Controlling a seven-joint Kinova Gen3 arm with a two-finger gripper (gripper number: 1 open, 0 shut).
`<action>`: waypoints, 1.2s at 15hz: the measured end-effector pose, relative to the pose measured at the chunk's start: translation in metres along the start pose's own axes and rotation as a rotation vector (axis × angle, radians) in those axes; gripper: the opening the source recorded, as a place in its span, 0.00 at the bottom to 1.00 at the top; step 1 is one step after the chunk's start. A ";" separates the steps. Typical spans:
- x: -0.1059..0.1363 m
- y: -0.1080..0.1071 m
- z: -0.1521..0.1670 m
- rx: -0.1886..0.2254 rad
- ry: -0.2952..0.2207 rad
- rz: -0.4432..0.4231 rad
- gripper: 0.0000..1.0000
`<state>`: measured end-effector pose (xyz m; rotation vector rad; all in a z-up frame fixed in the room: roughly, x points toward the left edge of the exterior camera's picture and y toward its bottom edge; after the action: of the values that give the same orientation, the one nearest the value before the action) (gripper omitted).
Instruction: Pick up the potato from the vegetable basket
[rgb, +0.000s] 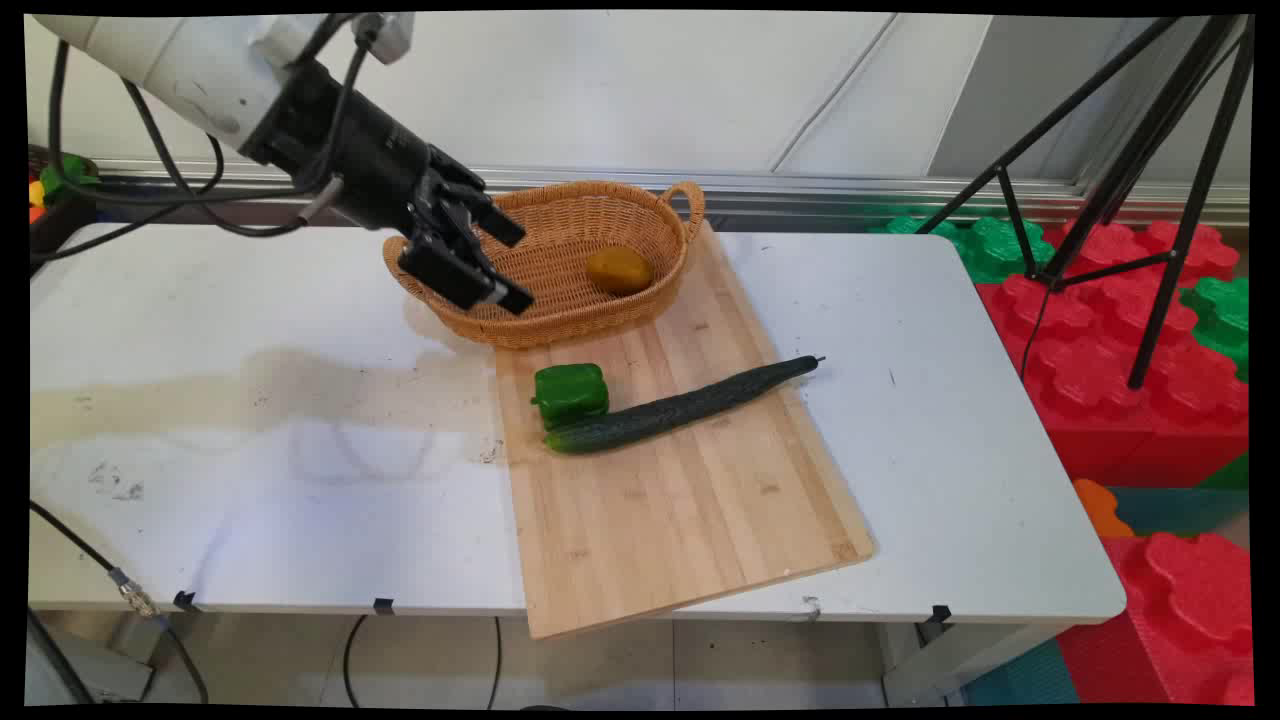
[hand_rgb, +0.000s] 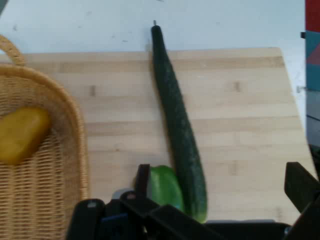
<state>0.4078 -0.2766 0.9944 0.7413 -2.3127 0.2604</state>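
A white tabletop (rgb: 250, 330) carries a wooden cutting board (rgb: 680, 500) laid at a slant. A wicker basket (rgb: 560, 300) rests on the board's far end, with a yellowish-brown potato (rgb: 619, 270) inside it. A green bell pepper (rgb: 570, 394) lies on the board, touching the thick end of a long dark cucumber (rgb: 680, 408) (its thin tip reaches past the board's right edge). Beyond the tabletop stand a black tripod (rgb: 1150, 170) and red and green foam blocks (rgb: 1130, 330).

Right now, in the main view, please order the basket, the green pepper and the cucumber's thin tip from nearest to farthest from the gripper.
1. Wicker basket: the open gripper hangs over its left end.
2. Green pepper: on the cutting board, just in front of the basket.
3. Cucumber tip: farthest, near the board's right edge.
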 end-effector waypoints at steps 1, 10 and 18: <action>0.000 -0.002 -0.002 0.006 0.001 0.000 1.00; -0.004 -0.065 -0.002 0.141 -0.047 0.094 1.00; -0.002 -0.120 0.047 0.200 -0.092 0.173 1.00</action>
<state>0.4519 -0.3914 0.9562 0.6613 -2.4664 0.5532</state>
